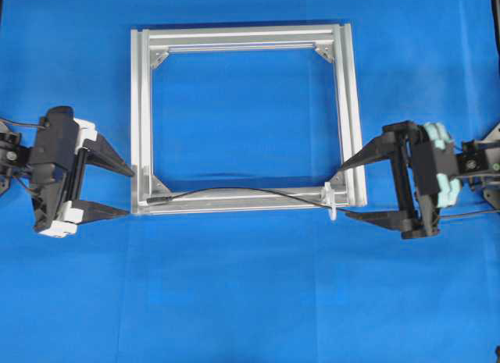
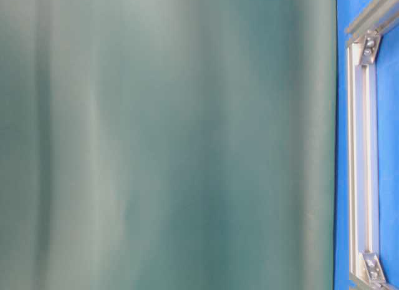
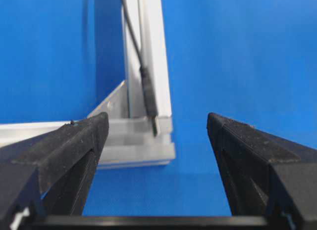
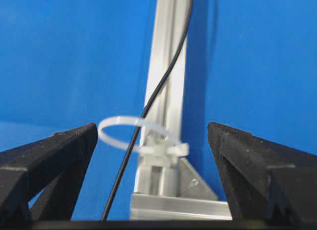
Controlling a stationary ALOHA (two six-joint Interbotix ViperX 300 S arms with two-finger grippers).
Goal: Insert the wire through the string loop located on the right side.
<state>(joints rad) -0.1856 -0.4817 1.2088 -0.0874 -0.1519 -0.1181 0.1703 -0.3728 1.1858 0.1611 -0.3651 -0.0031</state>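
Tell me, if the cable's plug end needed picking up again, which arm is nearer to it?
Probably the left. The wire's plug tip lies on the frame's near-left corner, just ahead of the open left gripper. The open right gripper sits by the string loop.

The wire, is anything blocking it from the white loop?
Nothing visible blocks it. In the right wrist view the wire already runs through the string loop. Both the left gripper and the right gripper are open and hold nothing.
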